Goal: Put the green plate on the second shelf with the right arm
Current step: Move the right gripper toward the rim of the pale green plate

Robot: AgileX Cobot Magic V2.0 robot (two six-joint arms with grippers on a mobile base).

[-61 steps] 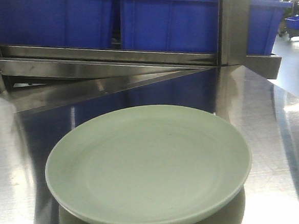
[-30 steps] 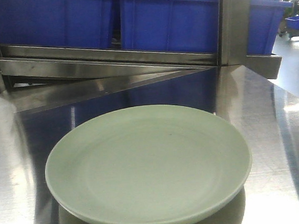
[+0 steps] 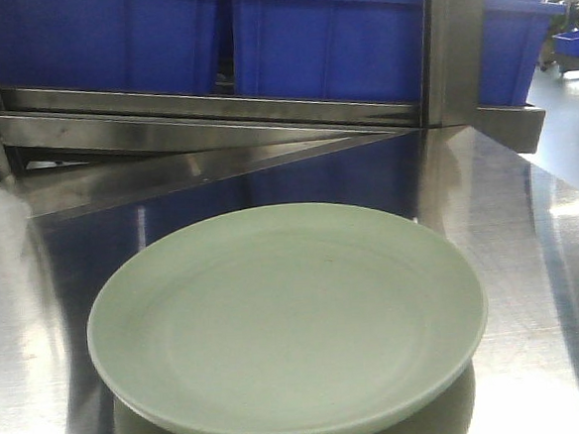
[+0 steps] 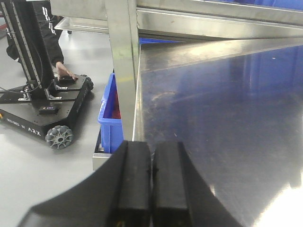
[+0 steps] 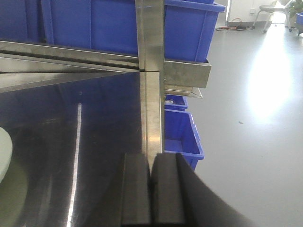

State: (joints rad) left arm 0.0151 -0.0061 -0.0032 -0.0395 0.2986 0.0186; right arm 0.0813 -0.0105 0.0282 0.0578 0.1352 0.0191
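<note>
**Green plate** (image 3: 287,321): one item, pale sage, round and shallow. It lies flat and upright on the steel worktop (image 3: 538,289), near the front edge in the front-facing view, with its reflection under the near rim. No claw is touching it. A pale sliver at the left edge of the right wrist view is probably its rim (image 5: 4,153), but too little shows to be sure.

**Right claw** (image 5: 151,163): black, with both fingers pressed together and nothing between them. It hovers over the worktop's right margin, well apart from the plate's centre, and is aimed at a steel upright post (image 5: 150,56).

**Left claw** (image 4: 152,151): black, fingers likewise closed flat against each other and empty. It sits at the worktop's left edge.

**Blue bins** (image 3: 327,41): a row of them on the steel shelf ledge (image 3: 212,108) behind the plate.

**Floor, left side:** a blue crate (image 4: 110,120) just beside the worktop frame. Beyond it is a black wheeled base (image 4: 42,118) with a person's hand (image 4: 65,72) resting on it.

**Floor, right side:** stacked blue crates (image 5: 182,137) below the shelf corner.
</note>
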